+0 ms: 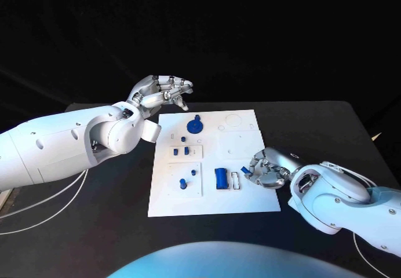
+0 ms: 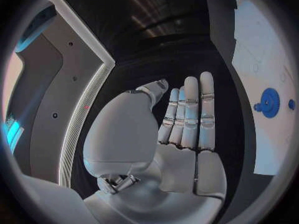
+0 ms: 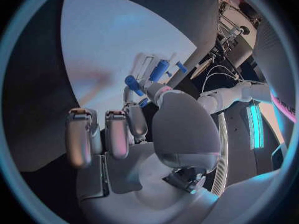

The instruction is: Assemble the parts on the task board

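Black table [image 1: 100, 231]; blue part [image 1: 221, 178] lengthwise on task board [image 1: 251, 200]; right hand [image 1: 266, 168] fingers pinch small part, left hand [image 1: 160, 91] empty, spread

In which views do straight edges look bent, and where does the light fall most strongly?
Head view: the task board keeps straight edges and is brightly lit against the dark table. Left wrist view: the board's edge curves beside the left hand. Right wrist view: the board bulges behind the right hand, with bluish light on it.
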Robot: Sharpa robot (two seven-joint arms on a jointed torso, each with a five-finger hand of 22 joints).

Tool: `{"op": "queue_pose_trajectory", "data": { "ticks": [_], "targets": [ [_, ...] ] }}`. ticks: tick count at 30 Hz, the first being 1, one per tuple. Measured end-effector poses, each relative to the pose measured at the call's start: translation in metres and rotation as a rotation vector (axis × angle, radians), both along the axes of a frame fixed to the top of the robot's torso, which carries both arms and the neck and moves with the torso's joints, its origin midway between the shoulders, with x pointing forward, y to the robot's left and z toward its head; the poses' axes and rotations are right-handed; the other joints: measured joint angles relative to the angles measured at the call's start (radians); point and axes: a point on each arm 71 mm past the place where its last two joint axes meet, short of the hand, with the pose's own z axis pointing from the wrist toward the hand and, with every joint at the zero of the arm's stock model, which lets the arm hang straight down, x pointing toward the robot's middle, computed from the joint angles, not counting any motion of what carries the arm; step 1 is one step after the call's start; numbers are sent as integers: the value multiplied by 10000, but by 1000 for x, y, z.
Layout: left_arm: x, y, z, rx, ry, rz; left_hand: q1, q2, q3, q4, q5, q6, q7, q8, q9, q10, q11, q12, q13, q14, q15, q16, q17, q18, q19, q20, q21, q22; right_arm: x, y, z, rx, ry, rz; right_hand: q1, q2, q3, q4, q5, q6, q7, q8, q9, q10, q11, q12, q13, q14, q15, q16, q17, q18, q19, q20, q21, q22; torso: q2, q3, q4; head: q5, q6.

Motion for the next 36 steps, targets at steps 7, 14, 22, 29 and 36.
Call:
{"op": "queue_pose_trajectory", "data": {
  "ticks": [7, 14, 22, 29, 36],
  "targets": [
    [0, 0, 0, -2, 3, -8, 0, 0, 0, 0, 0, 0, 0, 0, 8, 0, 0, 0, 0, 0, 0, 0, -1, -1, 0, 0, 0, 0, 2, 6, -4, 412, 514, -181, -237, -51, 231, -180, 289, -20, 20, -3, 137, 19, -19, 0, -1, 0, 0, 0, 0, 0, 0, 0, 0, -1, 1, 0, -4, -1, -3],
    [0, -1, 0, -6, 5, -20, 0, 0, 0, 0, 0, 0, 0, 0, 7, 0, 0, 0, 0, 0, 0, 0, -1, 0, 0, 0, 0, 0, 0, 11, -13, 507, 1077, -204, -691, -51, 559, -509, 372, -19, 20, -11, 178, 37, -36, 12, -2, 12, -12, 0, -1, 0, 0, 0, 0, -2, 1, 8, -5, 24, -24],
    [0, -1, 0, -7, 11, -29, 0, 0, 0, 0, 0, 0, 0, 0, 6, 0, 0, 0, 0, 0, 0, 0, -2, 0, 0, 0, 0, 0, -1, 16, -17, 549, 1382, -123, -1354, -171, 529, -393, 350, 166, -89, -9, 78, 73, -73, 56, -3, 38, -37, 0, -1, 0, 0, 0, -1, -3, 1, 14, -7, 39, -38],
    [0, -1, 0, -8, 17, -39, 0, 0, 0, 0, 0, -37, -37, 0, 15, 0, 0, 0, -14, 0, 0, 0, 11, -1, 0, 0, 0, 0, 1, 19, -19, 548, 1426, -120, -1354, -171, 501, -364, 350, 185, -108, -9, 54, 73, -72, 81, -4, 38, -37, 0, -1, 0, 0, 0, -1, -4, 1, 13, -10, 47, -62],
    [0, -1, 0, -8, 22, -45, 0, 0, 0, 0, 0, -37, -37, 0, 15, 0, 0, 0, -14, 0, 0, 0, 10, -1, 0, 0, 0, 0, 4, 21, -21, 509, 1424, -127, -1458, -194, 393, -256, 270, 192, -114, -9, 55, 72, -72, 81, -5, 38, -37, 0, -1, 0, 1, 0, -1, -5, 3, 8, -6, 35, -64]
  ]
}}
